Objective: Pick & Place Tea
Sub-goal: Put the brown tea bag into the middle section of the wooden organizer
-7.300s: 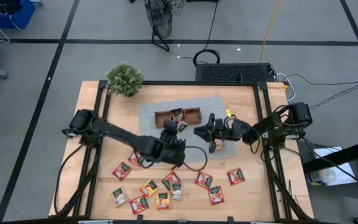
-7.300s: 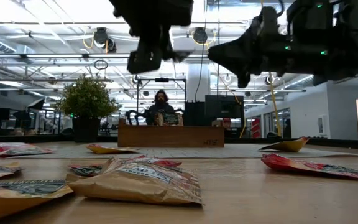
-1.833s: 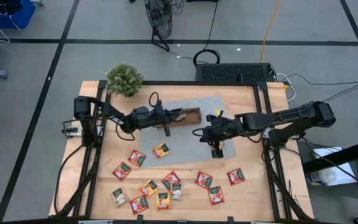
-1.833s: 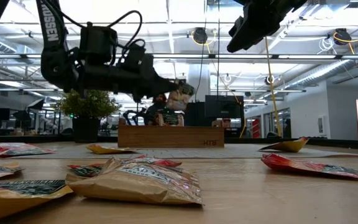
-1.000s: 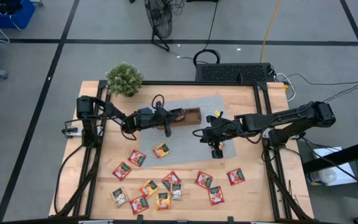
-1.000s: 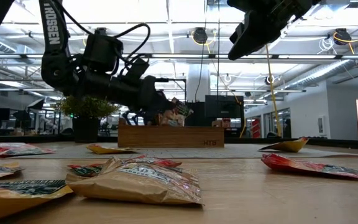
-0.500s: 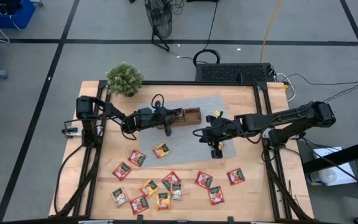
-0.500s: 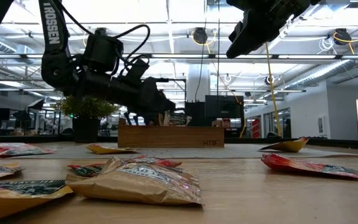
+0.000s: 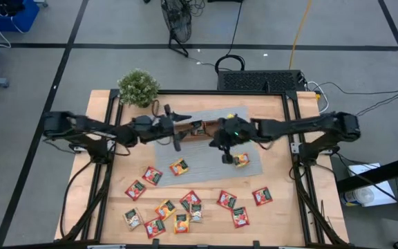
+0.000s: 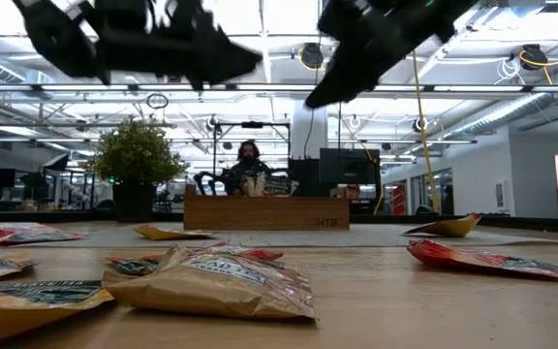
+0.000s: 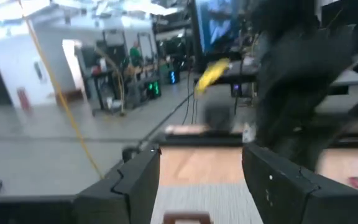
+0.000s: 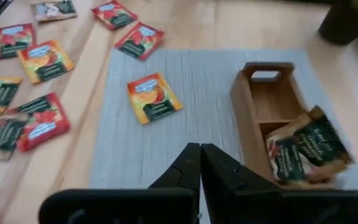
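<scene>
The brown wooden tray [image 9: 200, 128] stands on a grey mat [image 9: 206, 149], with tea packets [image 12: 308, 149] leaning in one compartment. Several red, green and orange tea packets [image 9: 185, 204] lie flat on the wood toward the near edge. An orange one [image 12: 154, 98] lies on the mat's near left part, and a yellow one [image 9: 241, 160] lies on the mat to the right. My left gripper [image 11: 201, 180] is open and empty, raised above the tray's left end. My right gripper [image 12: 199, 155] is shut and empty, in the air just right of the tray.
A potted plant [image 9: 138, 88] stands at the table's far left corner. Black frame rails [image 9: 292, 138] run along the table's sides. In the low view both arms hang high above the tray [image 10: 264, 211], and a person sits in the room behind it.
My left gripper has opened and let go of a tea packet, which stays in the tray. It has then risen a little and shifted slightly toward the table's far edge. My right gripper, now shut, has moved left toward the tray, uncovering the yellow packet on the mat.
</scene>
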You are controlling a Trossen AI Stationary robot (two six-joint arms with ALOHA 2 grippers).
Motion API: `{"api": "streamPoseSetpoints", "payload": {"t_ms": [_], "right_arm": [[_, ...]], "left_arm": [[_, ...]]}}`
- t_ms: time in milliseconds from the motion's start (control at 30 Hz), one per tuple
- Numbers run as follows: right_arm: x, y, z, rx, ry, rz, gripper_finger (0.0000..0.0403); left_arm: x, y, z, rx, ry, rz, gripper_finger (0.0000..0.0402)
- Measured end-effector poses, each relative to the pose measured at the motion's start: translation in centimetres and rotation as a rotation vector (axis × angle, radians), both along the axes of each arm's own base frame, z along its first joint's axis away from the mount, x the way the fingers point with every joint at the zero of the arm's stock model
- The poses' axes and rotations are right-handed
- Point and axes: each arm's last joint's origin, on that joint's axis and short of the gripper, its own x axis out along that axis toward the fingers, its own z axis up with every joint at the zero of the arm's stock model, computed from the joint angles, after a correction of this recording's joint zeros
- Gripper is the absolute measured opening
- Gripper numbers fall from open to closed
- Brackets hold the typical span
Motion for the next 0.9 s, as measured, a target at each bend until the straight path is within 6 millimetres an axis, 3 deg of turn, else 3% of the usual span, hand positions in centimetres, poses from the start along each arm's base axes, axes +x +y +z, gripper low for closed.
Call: {"api": "streamPoseSetpoints", "payload": {"t_ms": [167,333,633,900], "right_arm": [[3.9,-4.1,-0.4,0.076,0.08,0.006,0.0],[6.6,-6.2,-2.6,0.066,0.266,0.018,0.0],[7.8,-6.8,-6.2,0.057,0.33,0.025,0.0],[8.1,-8.1,-6.0,0.012,0.279,-0.039,0.0]], "left_arm": [[-2.2,-1.2,3.2,0.074,-0.041,-0.027,0.0217],[-3.6,-1.5,4.5,0.091,-0.039,-0.031,0.0209],[-3.9,-1.5,4.3,0.081,0.016,-0.034,0.0213],[-3.9,-1.5,3.7,0.052,0.062,-0.038,0.0216]]}}
